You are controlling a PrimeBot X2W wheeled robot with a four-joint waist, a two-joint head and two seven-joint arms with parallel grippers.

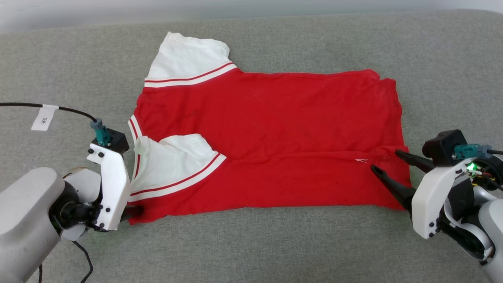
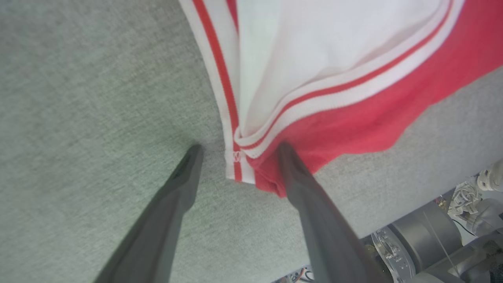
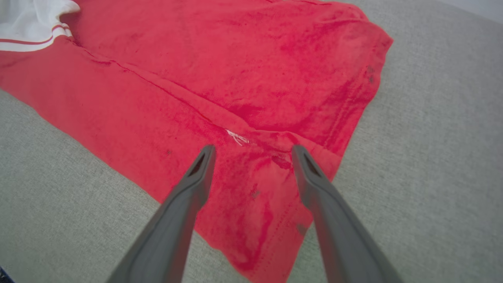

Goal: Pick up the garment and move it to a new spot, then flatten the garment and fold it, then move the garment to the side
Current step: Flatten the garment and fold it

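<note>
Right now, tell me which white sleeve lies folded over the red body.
The near sleeve, beside the left gripper; the far sleeve sticks out onto the grey cushion.

Left gripper (image 2: 239, 146) low, jaws spread wide; right gripper (image 1: 384, 160) likewise, pointing up-left in head view.

Bright, even, soft light with faint shadows; wrist views bend at the edges, slightly blurred.

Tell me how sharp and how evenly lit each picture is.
Head view: soft, even light, the garment sharp, hardly any shadow. Left wrist view: the left tool, near the lens, looks blurred; the garment is slightly soft. Right wrist view: the right tool is blurred too; no glare.
</note>
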